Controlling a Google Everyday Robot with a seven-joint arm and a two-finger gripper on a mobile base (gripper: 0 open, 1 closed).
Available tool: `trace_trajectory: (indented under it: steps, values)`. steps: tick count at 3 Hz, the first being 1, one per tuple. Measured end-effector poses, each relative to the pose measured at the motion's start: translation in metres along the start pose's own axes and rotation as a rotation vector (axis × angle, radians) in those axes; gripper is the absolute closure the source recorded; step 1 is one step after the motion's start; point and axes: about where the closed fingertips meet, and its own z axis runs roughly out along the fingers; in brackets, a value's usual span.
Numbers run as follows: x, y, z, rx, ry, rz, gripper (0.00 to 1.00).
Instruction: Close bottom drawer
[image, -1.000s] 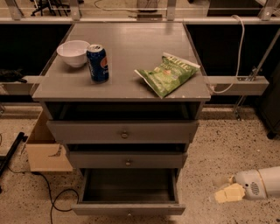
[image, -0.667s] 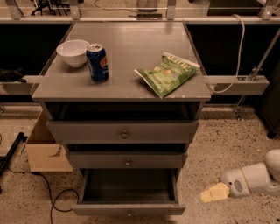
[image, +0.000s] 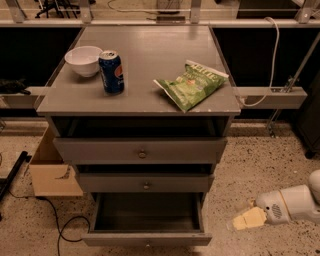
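The bottom drawer (image: 147, 239) of the grey cabinet (image: 145, 60) is pulled out toward me, its dark box interior open to view and its slim front panel at the lower edge of the camera view. The two drawers above it, the middle one (image: 146, 183) and the top one (image: 141, 150), stick out only slightly. My gripper (image: 247, 220), pale yellow on a white wrist, hangs low over the floor to the right of the bottom drawer, pointing left at it and apart from it.
On the cabinet top stand a white bowl (image: 83, 60), a blue soda can (image: 111, 71) and a green chip bag (image: 192, 84). A cardboard box (image: 52, 172) and a black cable (image: 55, 220) lie on the speckled floor at the left. A white cable (image: 271, 55) hangs at the right.
My gripper has moved left along the floor toward the bottom drawer's right side. The drawers have not moved.
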Motion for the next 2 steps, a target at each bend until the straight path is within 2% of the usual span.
trace_trajectory:
  steps: [1, 2]
  values:
    - [0.005, -0.002, 0.009, -0.093, -0.073, -0.001, 0.0]
    - [0.024, -0.011, 0.036, -0.252, -0.15, -0.011, 0.0]
